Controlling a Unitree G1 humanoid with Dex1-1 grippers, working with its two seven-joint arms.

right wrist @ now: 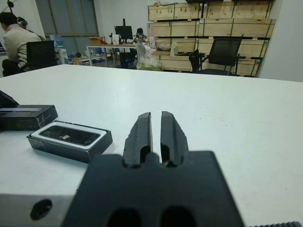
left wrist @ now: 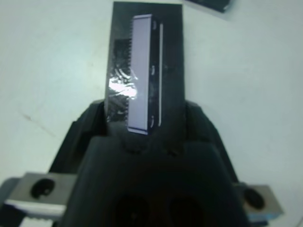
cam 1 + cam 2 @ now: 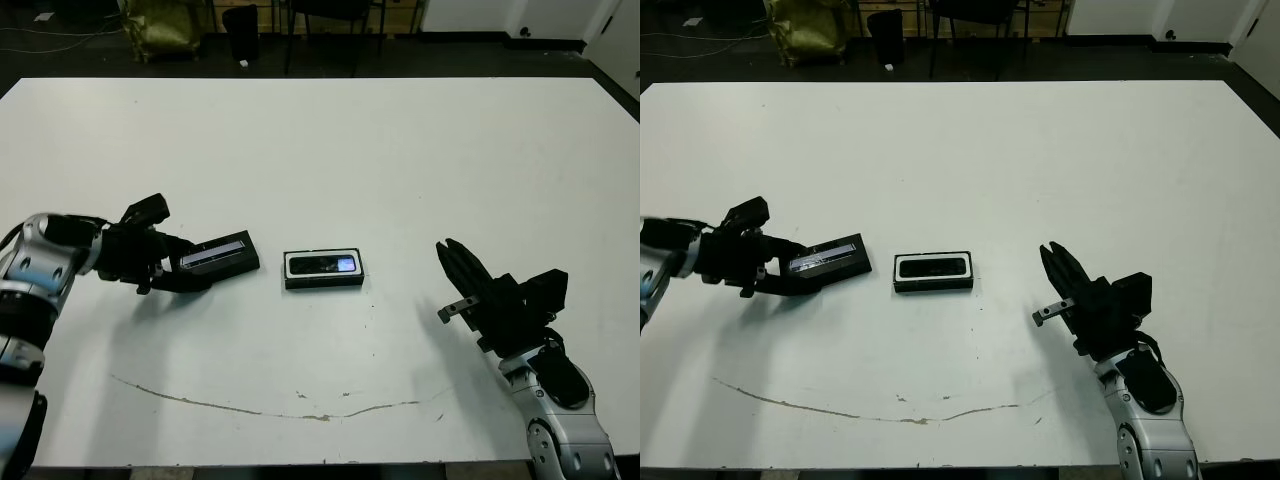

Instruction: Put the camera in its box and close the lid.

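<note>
**Fingers grasping the lid beside the loaded box**

Fingers [image 3: 185, 272] of the left gripper [image 3: 190, 265] were clamped on one end of the lid [image 3: 222, 252], which lay low over the white worktop [image 3: 330, 150] with its silvery stripe facing up. At three o'clock from the lid, just beside it but apart, sat the box [image 3: 323, 270], its white lining visible around the camera [image 3: 322, 265] lying flat inside it. Well apart from the box, at about four o'clock, the right gripper [image 3: 452, 262] hung above the worktop, its two fingers [image 1: 142, 135] pressed nearly together and holding nothing, pointing past the box toward the worktop's far side. Beyond the worktop's far edge, a seated person [image 1: 16, 40] showed in the right wrist view.
</note>
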